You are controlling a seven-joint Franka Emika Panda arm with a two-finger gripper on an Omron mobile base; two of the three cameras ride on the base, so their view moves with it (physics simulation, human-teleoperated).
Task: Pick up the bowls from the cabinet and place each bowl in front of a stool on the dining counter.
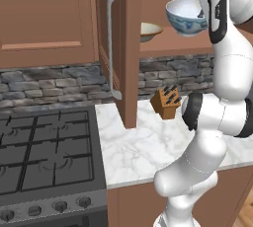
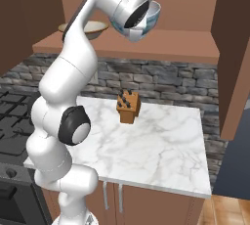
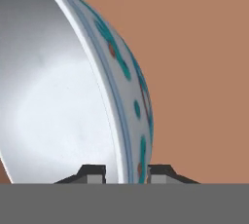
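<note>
The fingers (image 3: 126,173) pinch narrowly on the blue-patterned bowl's (image 3: 63,101) rim (one inside, one outside).

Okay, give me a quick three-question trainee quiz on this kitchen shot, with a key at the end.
1. True or false: the claw has one finger inside and one outside the rim of the blue patterned bowl.
2. Which thing stands on the marble worktop? A) knife block B) kettle C) pan
3. Fill in: the beige bowl sits on the cabinet ____.

Key: 1 true. 2 A, the knife block. 3 shelf.
</note>
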